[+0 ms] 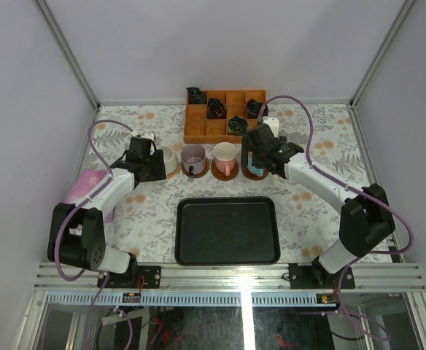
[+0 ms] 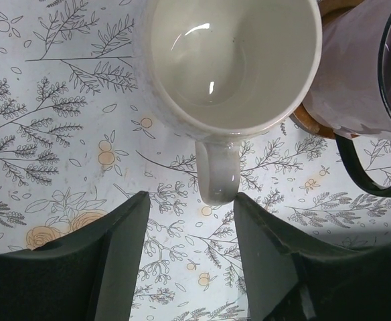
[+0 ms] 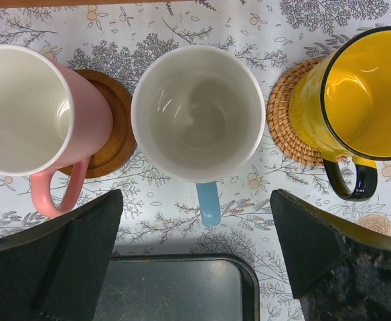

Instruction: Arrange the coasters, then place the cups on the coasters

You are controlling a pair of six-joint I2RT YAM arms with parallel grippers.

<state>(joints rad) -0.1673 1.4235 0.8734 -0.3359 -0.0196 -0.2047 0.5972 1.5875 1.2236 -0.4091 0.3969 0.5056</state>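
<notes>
Floral tabletop (image 1: 147, 219), black tray (image 1: 227, 231) at the near centre. Five cups stand in a tight row beyond the tray, handles toward the arms.

Left gripper (image 2: 190, 200): jaws spread, with the cream-white cup (image 2: 232, 60) handle pointing into the gap and up against the right finger. Right gripper (image 3: 197, 194): jaws spread wide to either side of the light blue cup (image 3: 197, 110) handle, clear of it.

Likely trouble is crowding. The cream-white cup stands just beside the mauve cup (image 2: 356, 73), so a sideways drift of the left jaws could shove it off its coaster (image 2: 309, 120). The right jaws sit near the pink cup (image 3: 21, 110) and yellow cup (image 3: 366, 93) and could clip a handle.

All cups are glazed, upright and empty. The pink one rests on a dark wooden coaster (image 3: 118, 127), the yellow on a pale woven coaster (image 3: 286, 127). Whether a coaster lies under the light blue cup cannot be told from the wrist view.
</notes>
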